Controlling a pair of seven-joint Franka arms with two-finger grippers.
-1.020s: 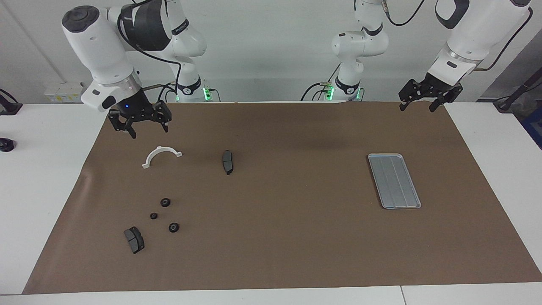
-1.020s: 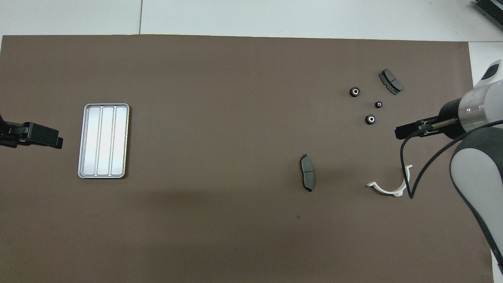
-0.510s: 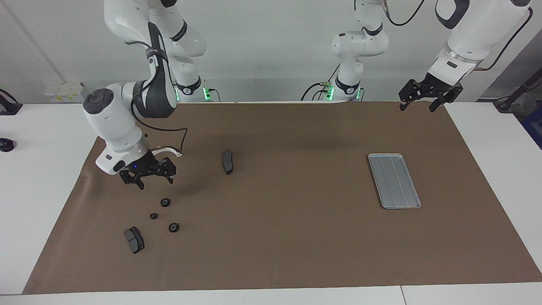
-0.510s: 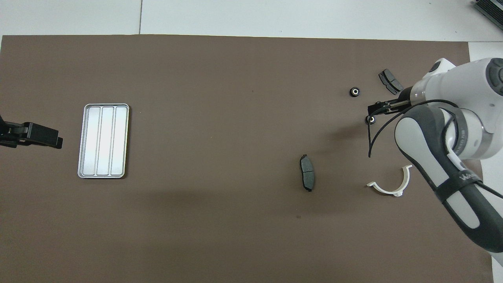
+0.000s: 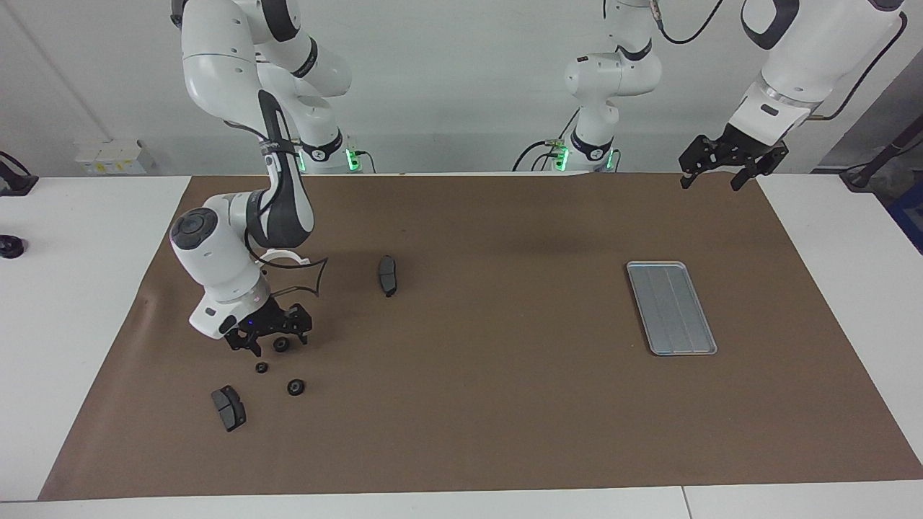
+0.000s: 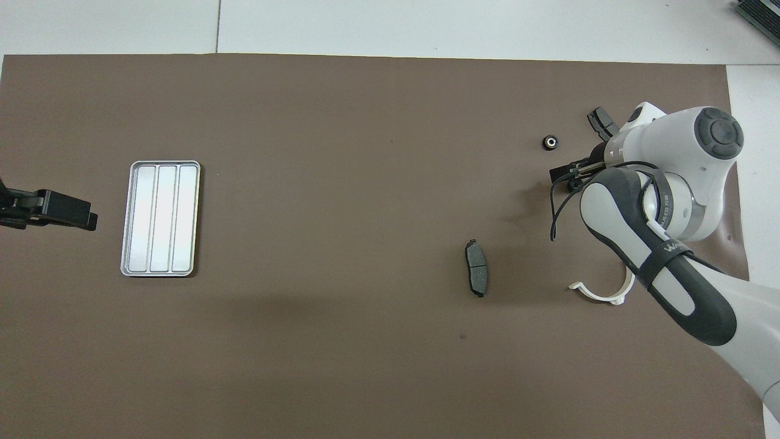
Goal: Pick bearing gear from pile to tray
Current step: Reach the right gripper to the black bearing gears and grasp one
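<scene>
Three small black bearing gears lie in the pile at the right arm's end of the brown mat. My right gripper (image 5: 280, 344) is low over the one nearest the robots (image 5: 281, 344), open, with a finger on either side of it. The other two gears (image 5: 262, 367) (image 5: 296, 387) lie free just past it. In the overhead view only one gear (image 6: 550, 142) shows beside the right gripper (image 6: 563, 177); the arm hides the rest. The silver ridged tray (image 5: 670, 308) (image 6: 160, 217) lies at the left arm's end. My left gripper (image 5: 710, 184) (image 6: 85, 216) waits open, raised over that end of the mat.
A dark brake pad (image 5: 228, 407) lies farthest from the robots in the pile. Another brake pad (image 5: 388, 274) (image 6: 476, 275) sits toward the mat's middle. The white half-ring bracket (image 6: 603, 294) is partly under the right arm. The mat (image 5: 476, 404) covers most of the white table.
The right arm has swung out from near the robots, over the white bracket, and come down onto the nearest gear, fingers still open. The left arm has not moved.
</scene>
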